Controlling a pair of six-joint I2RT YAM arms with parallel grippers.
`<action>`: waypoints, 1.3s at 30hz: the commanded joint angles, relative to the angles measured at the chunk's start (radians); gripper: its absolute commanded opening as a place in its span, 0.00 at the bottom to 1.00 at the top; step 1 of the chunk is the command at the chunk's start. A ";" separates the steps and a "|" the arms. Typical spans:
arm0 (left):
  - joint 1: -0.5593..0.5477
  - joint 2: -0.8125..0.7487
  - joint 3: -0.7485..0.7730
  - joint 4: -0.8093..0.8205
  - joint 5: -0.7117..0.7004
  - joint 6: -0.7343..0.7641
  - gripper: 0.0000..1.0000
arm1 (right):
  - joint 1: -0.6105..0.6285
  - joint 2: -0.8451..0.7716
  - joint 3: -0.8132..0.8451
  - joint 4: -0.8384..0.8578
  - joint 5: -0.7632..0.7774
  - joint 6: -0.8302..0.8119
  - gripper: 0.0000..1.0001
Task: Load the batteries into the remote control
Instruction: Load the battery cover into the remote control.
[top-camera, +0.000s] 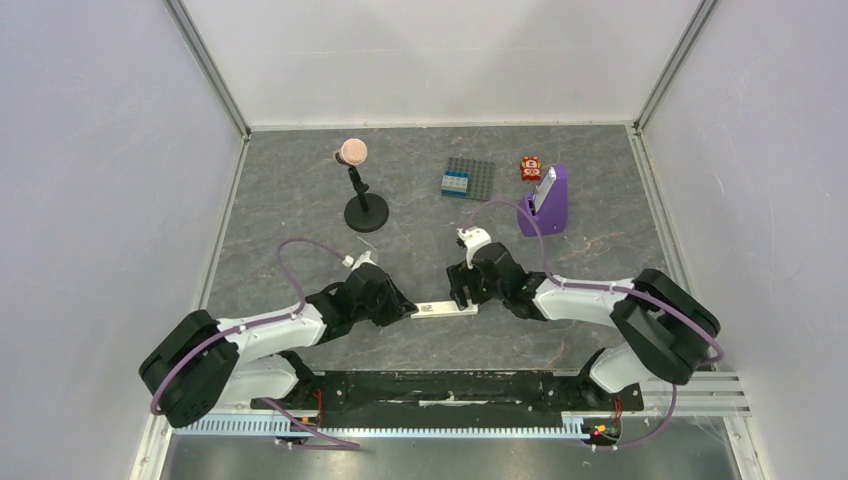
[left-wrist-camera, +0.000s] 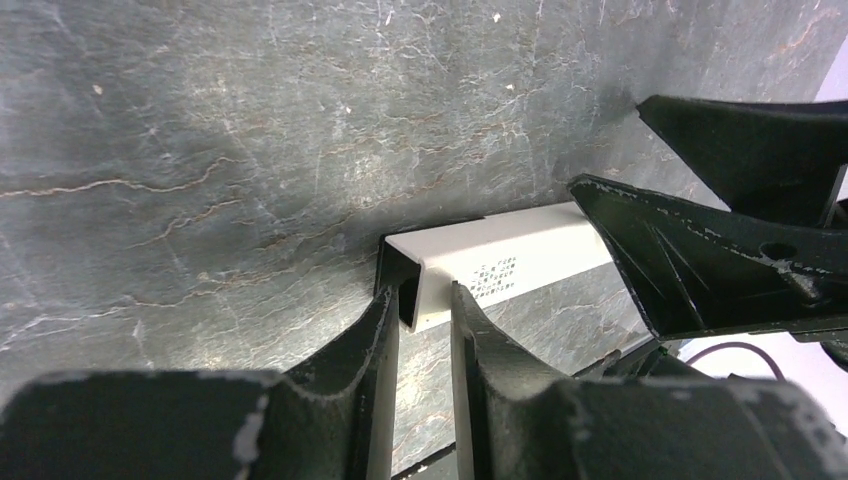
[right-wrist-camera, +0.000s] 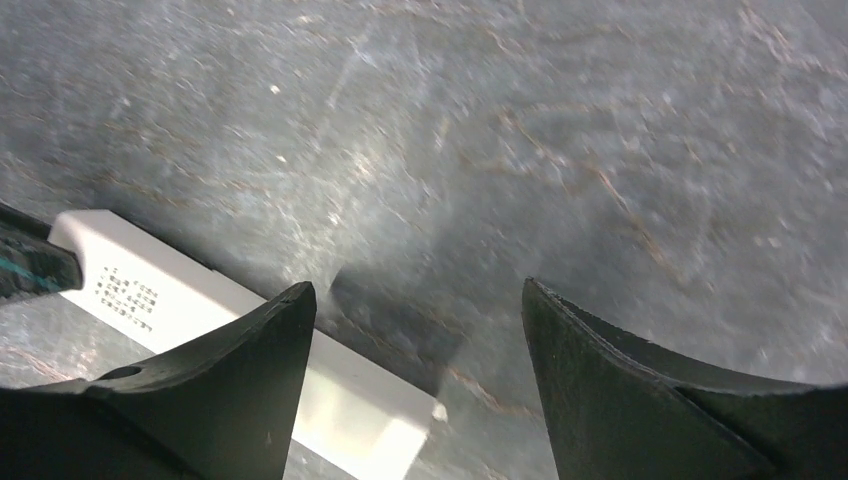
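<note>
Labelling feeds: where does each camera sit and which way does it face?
Top external: above and behind the bases, looking down on the table; both arms show.
Left wrist: rides that wrist, looking past the left gripper at the remote control.
Right wrist: faces the table past the open right gripper.
All share the remote control.

Left pincer (left-wrist-camera: 422, 297) narrowed, right pincer (right-wrist-camera: 417, 288) spread wide, both held low.

Your remote control (top-camera: 446, 310), a slim white bar with small print, lies flat on the grey counter (top-camera: 300, 200).
</note>
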 joint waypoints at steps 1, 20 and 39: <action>-0.004 0.041 0.015 -0.063 -0.050 0.058 0.02 | -0.002 -0.039 -0.106 -0.314 0.056 0.078 0.79; -0.007 0.070 0.019 -0.037 -0.033 0.100 0.02 | -0.002 -0.369 -0.176 -0.404 -0.121 0.315 0.79; -0.011 0.056 0.005 0.008 -0.028 0.095 0.02 | -0.002 -0.491 -0.202 -0.389 -0.155 0.490 0.65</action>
